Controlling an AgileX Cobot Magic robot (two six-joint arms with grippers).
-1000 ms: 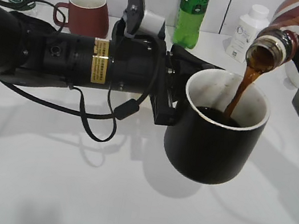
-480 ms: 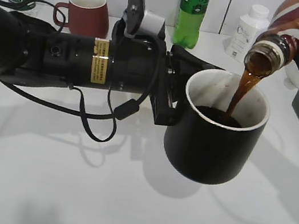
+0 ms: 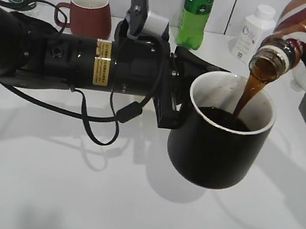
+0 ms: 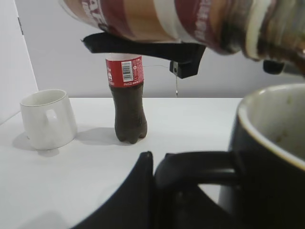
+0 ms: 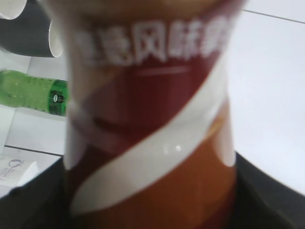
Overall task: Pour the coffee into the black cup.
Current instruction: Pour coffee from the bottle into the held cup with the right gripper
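Coffee stream point(image 3: 246, 95) falls from tilted coffee bottle point(image 3: 298, 33) into black cup point(image 3: 219, 144), held off the white table point(image 3: 39, 189) just ahead of left gripper point(image 3: 174, 97), pinched on its handle point(image 4: 200, 167). Right gripper point(image 5: 152, 200) clamps the bottle's body, above and beyond the cup.

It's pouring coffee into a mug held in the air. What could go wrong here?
The stream enters near the far side of the black cup, so a small wobble of the bottle could send it over the rim. The cup hangs above the table by its handle in the left gripper; growing weight might tip it.
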